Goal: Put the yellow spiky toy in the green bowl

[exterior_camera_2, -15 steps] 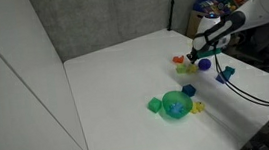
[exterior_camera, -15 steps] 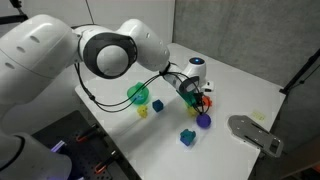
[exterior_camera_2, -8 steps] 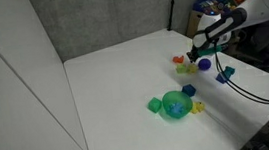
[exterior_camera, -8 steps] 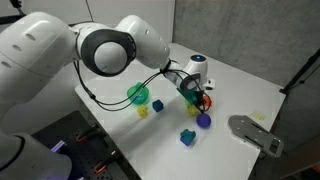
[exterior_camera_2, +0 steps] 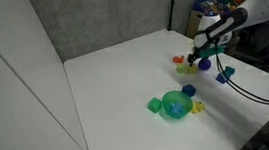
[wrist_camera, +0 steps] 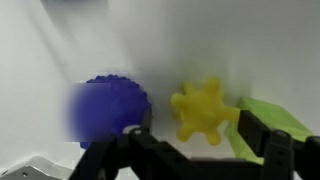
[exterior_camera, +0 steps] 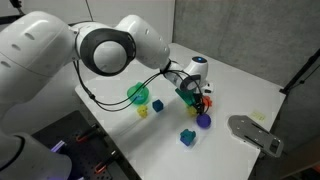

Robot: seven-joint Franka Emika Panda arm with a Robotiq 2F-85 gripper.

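The yellow spiky toy (wrist_camera: 204,109) lies on the white table between my gripper's (wrist_camera: 195,132) two black fingers, which stand apart on either side of it without touching it. The gripper is open. In both exterior views the gripper (exterior_camera: 193,96) (exterior_camera_2: 195,57) hangs low over a cluster of small toys, and I can make out the spiky toy under it. The green bowl (exterior_camera: 138,94) (exterior_camera_2: 178,105) sits apart from that cluster, nearer the arm's base.
A purple ball (wrist_camera: 110,108) (exterior_camera: 203,120) lies close beside the toy, and a paler yellow-green piece (wrist_camera: 270,120) on its opposite side. A blue block (exterior_camera: 188,136), a green cube (exterior_camera: 157,105) and a small yellow piece (exterior_camera: 143,111) lie on the table. A grey device (exterior_camera: 252,132) lies near the table's edge.
The jaws have parted from shut to open. The arm has hardly moved over the toys.
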